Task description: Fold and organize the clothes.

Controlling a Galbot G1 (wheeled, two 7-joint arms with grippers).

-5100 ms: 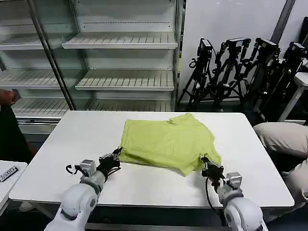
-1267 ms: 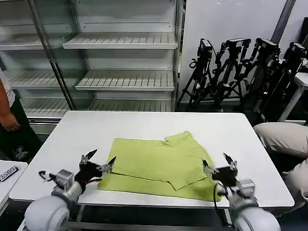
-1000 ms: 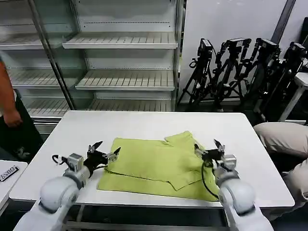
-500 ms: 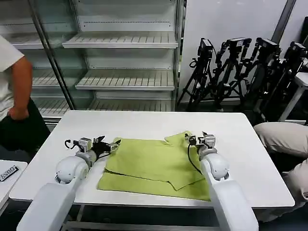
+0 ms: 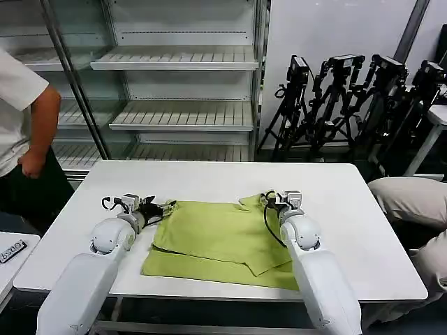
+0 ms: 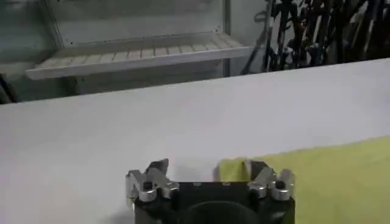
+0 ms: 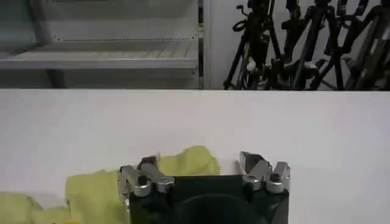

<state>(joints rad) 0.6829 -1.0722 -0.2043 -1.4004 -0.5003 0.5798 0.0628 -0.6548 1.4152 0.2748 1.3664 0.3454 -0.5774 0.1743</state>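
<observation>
Fingers [image 6: 157,172] of your left gripper [image 6: 210,173] stand apart, one over bare white surface [image 5: 209,178], the other at the far left corner of the shirt [image 5: 223,237]; nothing is clamped between them. In the head view this left gripper [image 5: 162,207] lies low at the shirt's far left corner, its arm reaching in from the near left edge of the surface.

Fingers [image 7: 255,163] of your right gripper [image 7: 201,165] are likewise apart, with a raised lump of lime fabric showing between them and nothing pinched. In the head view the right gripper [image 5: 274,199] sits at the shirt's far right corner, by the bunched collar area, its arm running in from the near edge.

The shirt [image 6: 341,176] lies flat on the surface, partly folded: an upper layer overlaps a wider lower layer whose hem runs along the near edge. It occupies the middle of the surface, nearer the near edge than the far one, well clear of both side edges.

Beyond the far edge you have shelving [image 5: 174,91] and, toward the right, a group of tripods [image 5: 349,98].
</observation>
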